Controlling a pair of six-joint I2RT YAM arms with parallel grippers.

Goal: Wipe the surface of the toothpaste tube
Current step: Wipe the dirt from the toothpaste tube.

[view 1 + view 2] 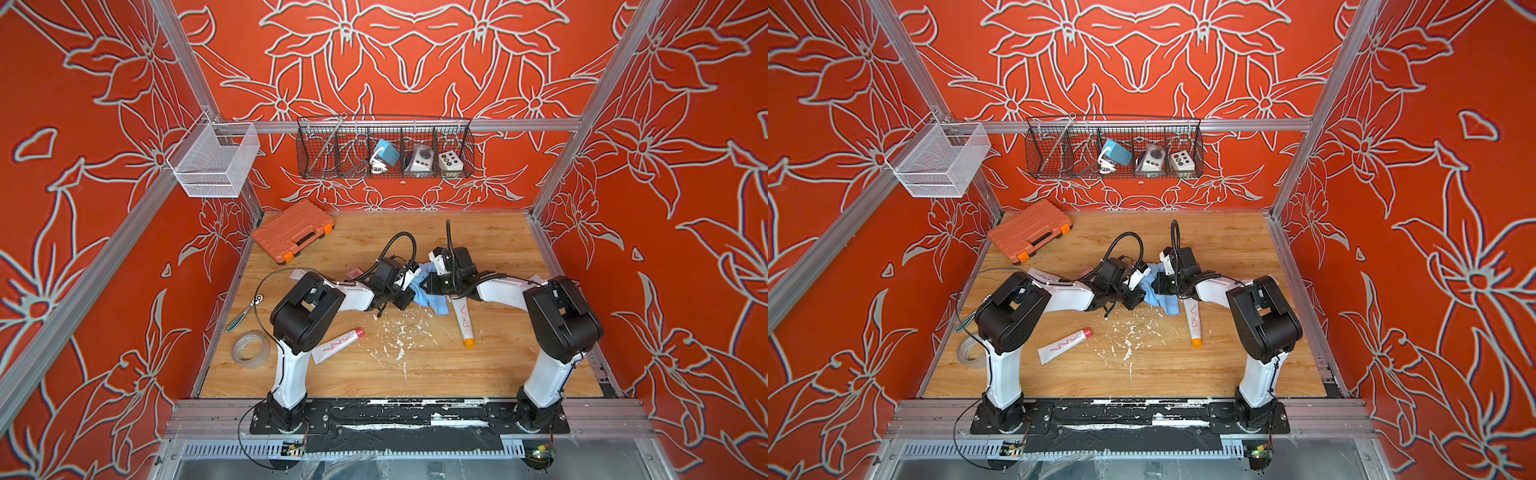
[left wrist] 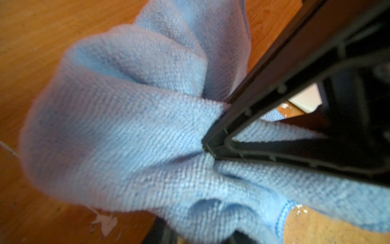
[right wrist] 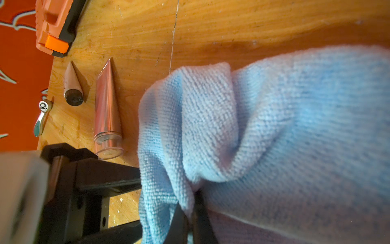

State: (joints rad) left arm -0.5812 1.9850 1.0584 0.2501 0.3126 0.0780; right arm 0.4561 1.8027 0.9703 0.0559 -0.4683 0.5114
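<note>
1. Left jaws: a little apart, gripping a fold of the blue cloth [image 2: 126, 126]. The left wrist view shows the fabric puckering at my tips.
2. Right jaws: closed, pinching the same cloth [image 3: 295, 137] from the opposite side. The two sets of tips sit just beside each other over the middle of the bench [image 1: 478, 374].
3. Cloth: in a top view its loose end [image 1: 436, 301] drapes down on my right arm's side.
4. Orange-capped toothpaste tube [image 1: 463, 322]: lies on the bench just beside that loose end, on the side towards my bases. Its flat tail is hidden under the cloth and my right wrist. Its long axis runs from there towards the front edge, cap end nearest the bases. My right arm is the nearer one.
5. Red-capped toothpaste tube [image 1: 334, 345]: lies slanted in front of my left arm's base, well apart from the cloth.
6. Judgement: the orange-capped tube is the likelier target. The cloth must drop and travel along that axis towards the cap.
7. White flecks [image 1: 399, 336]: scattered on the bench between the two tubes.
</note>
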